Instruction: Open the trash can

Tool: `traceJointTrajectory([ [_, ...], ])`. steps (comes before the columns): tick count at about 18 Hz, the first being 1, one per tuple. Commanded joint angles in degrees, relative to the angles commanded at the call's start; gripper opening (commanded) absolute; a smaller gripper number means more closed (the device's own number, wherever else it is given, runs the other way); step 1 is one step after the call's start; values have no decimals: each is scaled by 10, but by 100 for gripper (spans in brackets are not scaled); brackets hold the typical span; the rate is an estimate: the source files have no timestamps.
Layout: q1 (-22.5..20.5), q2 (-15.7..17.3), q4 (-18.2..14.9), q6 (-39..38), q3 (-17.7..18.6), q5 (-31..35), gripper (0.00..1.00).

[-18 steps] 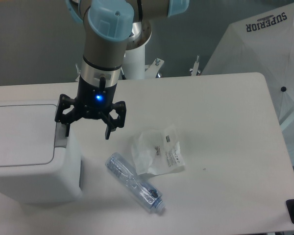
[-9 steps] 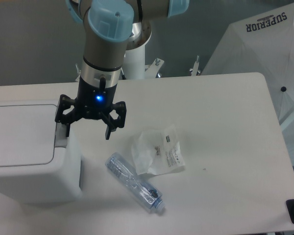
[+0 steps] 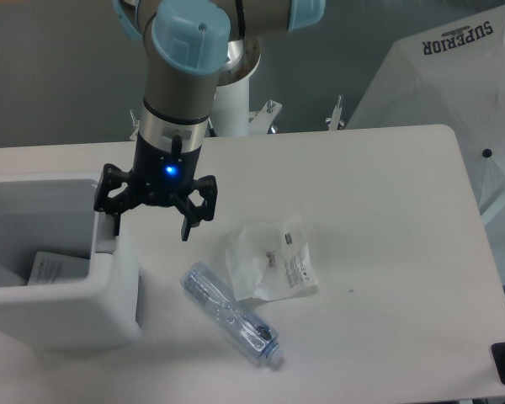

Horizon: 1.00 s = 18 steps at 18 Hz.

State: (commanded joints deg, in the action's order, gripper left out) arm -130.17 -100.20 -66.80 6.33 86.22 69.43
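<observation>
While the spread, empty fingers of the gripper (image 3: 151, 220) are being held over the grey push tab (image 3: 106, 241), the trash can (image 3: 63, 316) is being shown open at the table's left edge.

Spread fingers (image 3: 115, 220) beside the open trash can (image 3: 59, 311).

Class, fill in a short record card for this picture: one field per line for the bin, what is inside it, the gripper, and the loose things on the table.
trash can: white, at the table's left edge, lid open, inside visible
inside the bin: a white paper with print
gripper: jaws spread, holding nothing, one finger at the grey push tab on the bin's right rim
bottle: clear plastic, lying on its side right of the bin
plastic bag: clear, crumpled, labelled, just behind the bottle
table: white
</observation>
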Motion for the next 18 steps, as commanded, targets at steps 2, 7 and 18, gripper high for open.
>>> traceJointTrajectory([
  [2, -1, 4, 0, 0, -6, -1, 100],
  [7, -25, 7, 17, 18, -36, 10, 100],
  [18, -74, -33, 47, 163, -56, 191, 100],
])
